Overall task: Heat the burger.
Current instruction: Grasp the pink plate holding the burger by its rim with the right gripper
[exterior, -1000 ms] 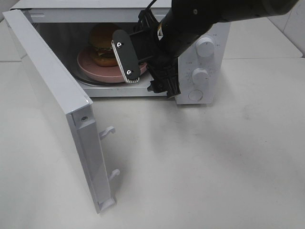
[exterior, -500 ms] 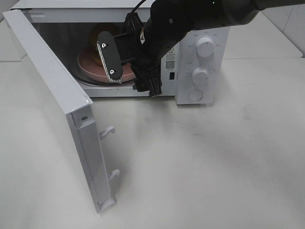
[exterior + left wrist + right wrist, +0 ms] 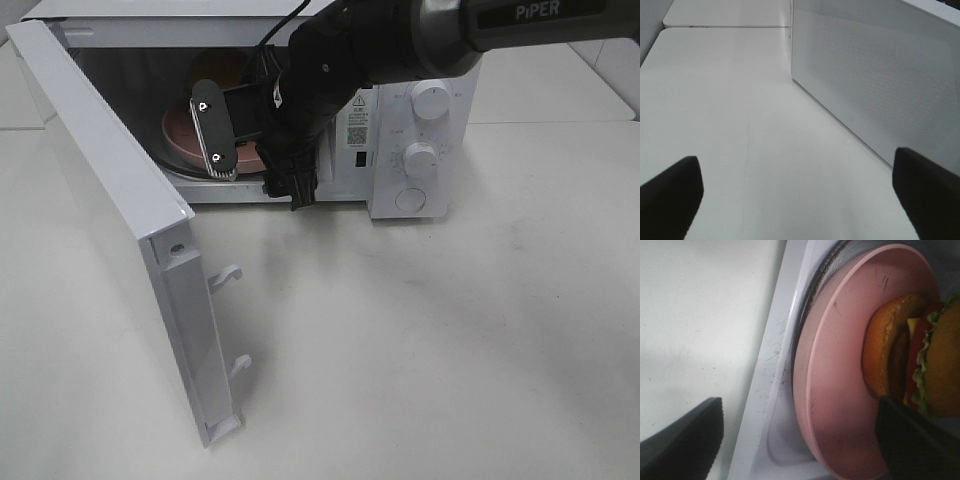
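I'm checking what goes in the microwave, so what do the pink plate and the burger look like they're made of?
The pink plate looks like matte plastic or melamine: flat even colour, fine scuffs, thin rim; glazed ceramic can't be ruled out. The burger has a glossy, uniform bun and a stiff-looking lettuce frill, suggesting a moulded plastic replica, though real food isn't excluded.

Even, bright overhead light; microwave [image 3: 415, 150] cavity dim; soft shadow at 6 o'clock; fingertips [image 3: 682, 440] blurred.

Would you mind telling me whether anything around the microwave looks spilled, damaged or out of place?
Nothing stands out. The burger sits intact on the pink plate inside the microwave, door open.
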